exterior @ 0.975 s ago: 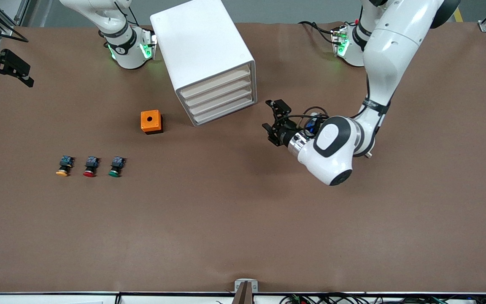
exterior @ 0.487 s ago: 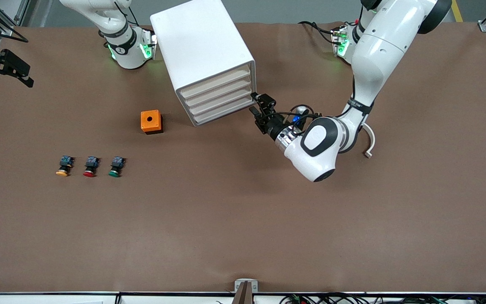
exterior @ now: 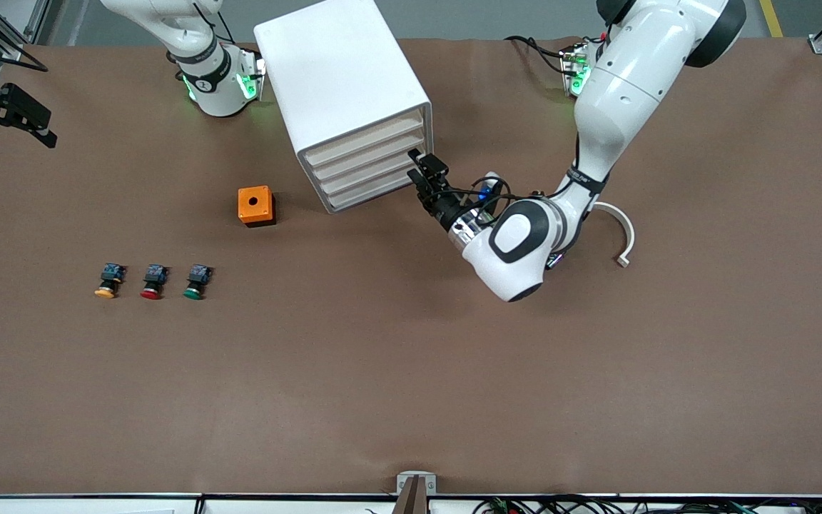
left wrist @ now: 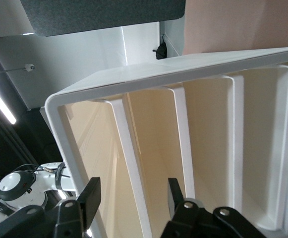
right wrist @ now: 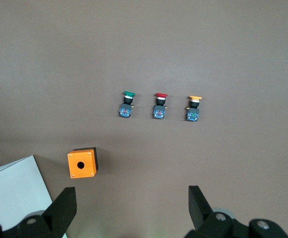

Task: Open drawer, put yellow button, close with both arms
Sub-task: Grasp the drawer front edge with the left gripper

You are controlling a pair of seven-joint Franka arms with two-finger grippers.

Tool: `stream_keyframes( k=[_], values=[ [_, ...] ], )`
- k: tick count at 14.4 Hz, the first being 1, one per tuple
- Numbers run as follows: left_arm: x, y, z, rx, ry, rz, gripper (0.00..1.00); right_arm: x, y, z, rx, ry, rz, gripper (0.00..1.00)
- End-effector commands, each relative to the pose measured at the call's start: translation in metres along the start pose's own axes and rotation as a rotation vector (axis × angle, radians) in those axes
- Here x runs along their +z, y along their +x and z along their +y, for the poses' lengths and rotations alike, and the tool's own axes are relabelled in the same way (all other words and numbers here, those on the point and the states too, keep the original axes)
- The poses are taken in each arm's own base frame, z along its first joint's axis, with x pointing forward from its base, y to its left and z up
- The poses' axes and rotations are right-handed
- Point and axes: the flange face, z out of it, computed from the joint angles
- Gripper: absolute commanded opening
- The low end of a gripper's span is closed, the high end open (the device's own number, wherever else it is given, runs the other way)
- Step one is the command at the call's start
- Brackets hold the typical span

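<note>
The brown table [exterior: 411, 400] is bare along the edge nearest the front camera. The first things on it are three push-buttons in a row toward the right arm's end. The yellow button [exterior: 105, 286] lies at the outer end of that row, with a red button [exterior: 152, 285] beside it and then a green button [exterior: 195, 285]; none is touched. A little farther from the camera sits an orange box [exterior: 255, 205] with a hole in its top. Farther still stands the white cabinet [exterior: 340, 78] with all four fronts flush, so the drawer [exterior: 364, 138], the topmost one, is not yet out. The left gripper [exterior: 422, 164] is at the corner of the cabinet's front toward the left arm's end. In the left wrist view its fingers [left wrist: 90, 194] stand apart on either side of a white lip, released rather than clenched on it. I cannot tell whether that lip belongs to the top drawer. The step in hand looks like taking hold to pull. To do it well, the gripper should first be at the top front's height, then pinch the lip squarely and draw straight out along the drawer's run so the light cabinet does not slide or twist. The right gripper [exterior: 46, 127] waits in the air over the right arm's end of the table, wide open and holding nothing, looking down on the buttons.
</note>
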Motion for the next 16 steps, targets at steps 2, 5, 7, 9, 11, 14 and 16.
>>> stream_keyframes(
  k=[2, 5, 7, 9, 11, 14, 16],
  values=[
    [0.028, -0.010, -0.005, -0.024, 0.031, 0.036, 0.61, -0.003, -0.004, 0.000, -0.005, 0.002, 0.010, 1.00],
    [0.054, -0.011, -0.007, -0.055, 0.059, 0.074, 0.61, -0.003, -0.004, -0.001, -0.008, 0.001, 0.011, 1.00],
    [0.067, -0.011, -0.005, -0.065, 0.065, 0.094, 0.60, -0.003, -0.004, -0.001, -0.007, 0.001, 0.010, 1.00],
    [0.084, -0.009, -0.003, -0.075, 0.074, 0.118, 0.60, -0.004, -0.004, -0.001, -0.007, 0.001, 0.011, 1.00],
    [0.101, -0.011, -0.006, -0.079, 0.080, 0.145, 0.46, -0.004, -0.004, -0.001, -0.002, 0.001, 0.008, 1.00],
    [0.109, -0.013, -0.008, -0.088, 0.102, 0.145, 0.21, -0.008, -0.003, 0.000, 0.001, 0.001, 0.013, 1.00],
    [0.107, -0.013, -0.006, -0.088, 0.102, 0.140, 0.05, -0.010, -0.001, 0.001, 0.003, 0.001, 0.016, 1.00]
  ],
)
